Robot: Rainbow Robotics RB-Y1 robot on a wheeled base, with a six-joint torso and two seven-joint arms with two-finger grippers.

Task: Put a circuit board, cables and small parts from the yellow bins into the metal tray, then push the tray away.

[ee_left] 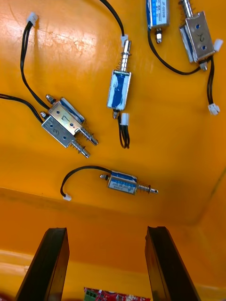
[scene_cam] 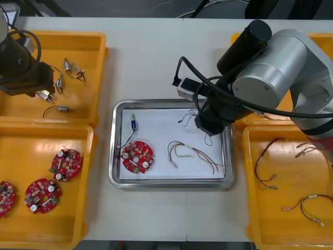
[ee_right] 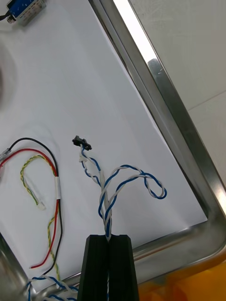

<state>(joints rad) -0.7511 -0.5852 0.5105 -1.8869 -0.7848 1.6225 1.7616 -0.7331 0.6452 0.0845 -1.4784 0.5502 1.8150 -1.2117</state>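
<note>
Your right end effector is gripping a twisted blue-and-white cable over the metal tray. Your left end effector is gaping above a yellow bin.

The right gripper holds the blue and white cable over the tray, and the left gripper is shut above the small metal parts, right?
No: the left gripper is open above the small metal parts, per the left wrist view.

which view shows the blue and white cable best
Right wrist view: the blue and white cable, close up, pinched in the right fingers over the tray. Front view: faint strands beside the arm. Left wrist view faces a bin.
</note>
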